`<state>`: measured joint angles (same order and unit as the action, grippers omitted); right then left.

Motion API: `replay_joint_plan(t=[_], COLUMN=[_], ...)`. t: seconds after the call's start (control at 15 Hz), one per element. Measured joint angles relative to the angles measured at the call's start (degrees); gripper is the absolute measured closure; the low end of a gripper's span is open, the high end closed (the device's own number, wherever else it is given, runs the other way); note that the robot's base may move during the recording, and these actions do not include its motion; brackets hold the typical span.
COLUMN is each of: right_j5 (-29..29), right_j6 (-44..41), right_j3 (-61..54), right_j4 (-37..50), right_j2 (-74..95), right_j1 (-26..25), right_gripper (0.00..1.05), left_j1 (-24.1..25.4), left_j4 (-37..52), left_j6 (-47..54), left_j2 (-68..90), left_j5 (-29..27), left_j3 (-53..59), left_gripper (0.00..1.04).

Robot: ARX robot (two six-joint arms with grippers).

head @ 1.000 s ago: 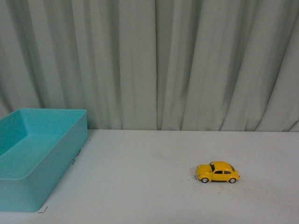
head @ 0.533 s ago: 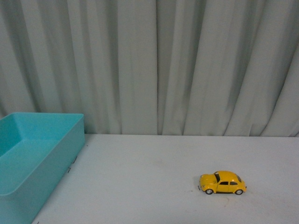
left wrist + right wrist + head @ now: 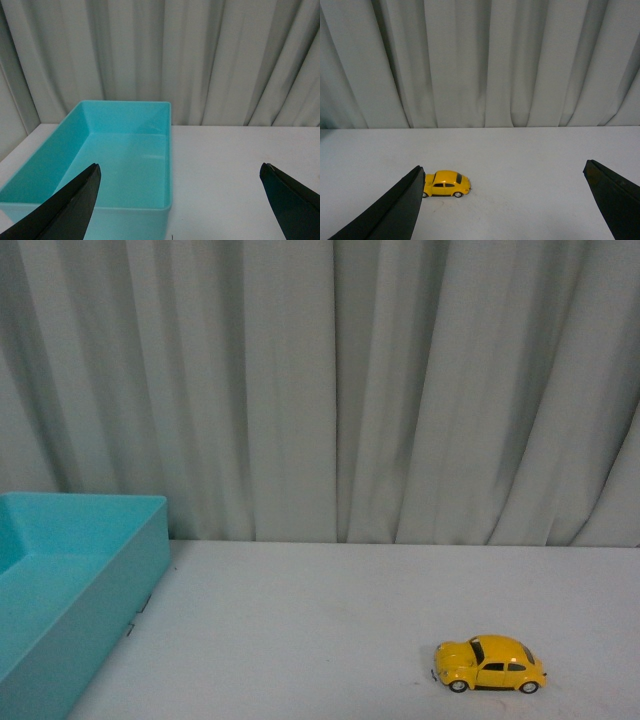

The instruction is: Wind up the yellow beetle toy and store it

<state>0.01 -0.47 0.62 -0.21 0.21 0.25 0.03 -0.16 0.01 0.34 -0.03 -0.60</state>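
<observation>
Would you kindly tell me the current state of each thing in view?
yellow beetle toy: upright on its wheels on the table, not held.
teal bin: open-topped, nothing visible inside.
left gripper: open, empty.
right gripper: open, empty.

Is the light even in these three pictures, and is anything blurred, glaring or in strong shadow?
Front view: soft, even light; the yellow beetle toy is sharp, with only a faint shadow under it. Left wrist view: the teal bin is clear, without glare; the open left gripper shows as dark, featureless shapes. Right wrist view: the toy is sharp; the open right gripper is equally dark.
</observation>
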Motion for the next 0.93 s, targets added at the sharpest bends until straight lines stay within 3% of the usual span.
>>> replay_joint_plan(t=[0.93], right_j5=[0.0], right_j6=[0.0], right_j3=[0.0], right_j4=[-0.04], right_j2=[0.0], right_j1=[0.0], right_gripper=[0.07], left_j1=[0.0], left_j4=[-0.11], left_j6=[0.0], left_j2=[0.0], left_j5=[0.0], left_j3=[0.0], left_gripper=[0.07])
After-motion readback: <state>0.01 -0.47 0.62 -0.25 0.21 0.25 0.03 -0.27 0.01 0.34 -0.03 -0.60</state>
